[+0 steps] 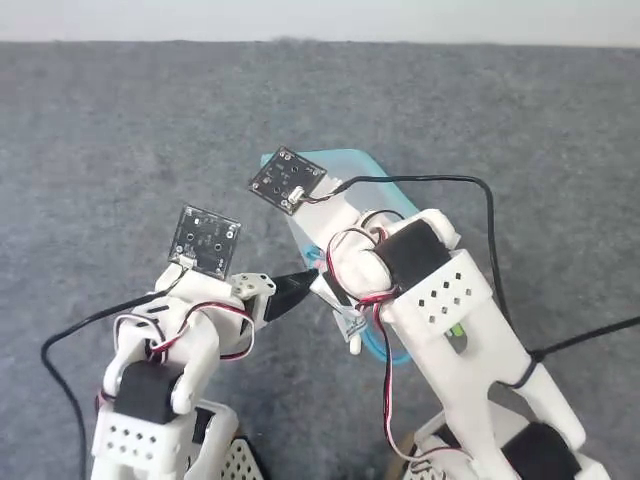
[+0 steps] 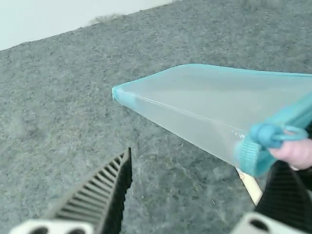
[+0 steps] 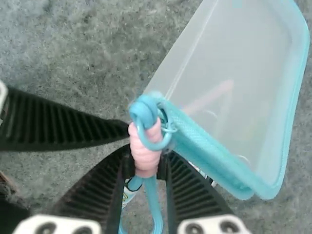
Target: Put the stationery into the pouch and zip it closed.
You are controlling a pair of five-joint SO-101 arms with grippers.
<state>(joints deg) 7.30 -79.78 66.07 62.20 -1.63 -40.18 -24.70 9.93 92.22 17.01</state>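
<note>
Teal pouch point(image 3: 234, 63), apparently in right tool point(image 3: 145, 157)

This is a robotics workbench, folks: a lab bench or a maker's corner, by the look of it. From above, two white printed arms, the left arm point(image 1: 160, 350) and the right arm point(image 1: 450, 300), sit side by side on a tabletop covered in rough grey felt point(image 1: 120, 130). Bare camera boards point(image 1: 208, 238) ride on the wrists, screws and chips on show. Red, white and black servo wires point(image 1: 345, 265) loop out in the open at the joints, and a black cable point(image 1: 480, 200) arcs over the right arm. There's a perforated white base plate point(image 1: 235, 462) at the near edge and a plain pale wall point(image 1: 320, 18) along the far side.
</note>
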